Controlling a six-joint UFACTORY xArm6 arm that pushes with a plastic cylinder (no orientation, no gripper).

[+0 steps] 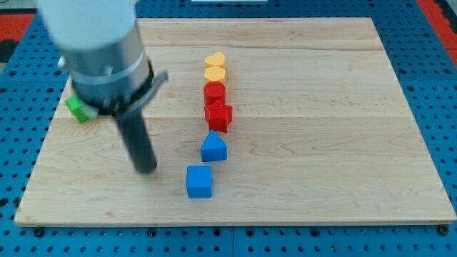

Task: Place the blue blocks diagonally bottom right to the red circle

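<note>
My tip (146, 169) rests on the wooden board (321, 107), left of the blue blocks. A blue cube (199, 181) lies a short way to the tip's right, near the view's bottom. A blue house-shaped block (213, 147) sits just above and right of the cube. Above it stands a column: a red star-like block (219, 116), a red round block (214, 93), a yellow block (215, 73) and a yellow heart (215, 60) at the top. The tip touches no block.
A green block (78, 108) lies at the board's left edge, partly hidden behind the arm's grey body (100, 50). A blue pegboard surface (14, 143) surrounds the board.
</note>
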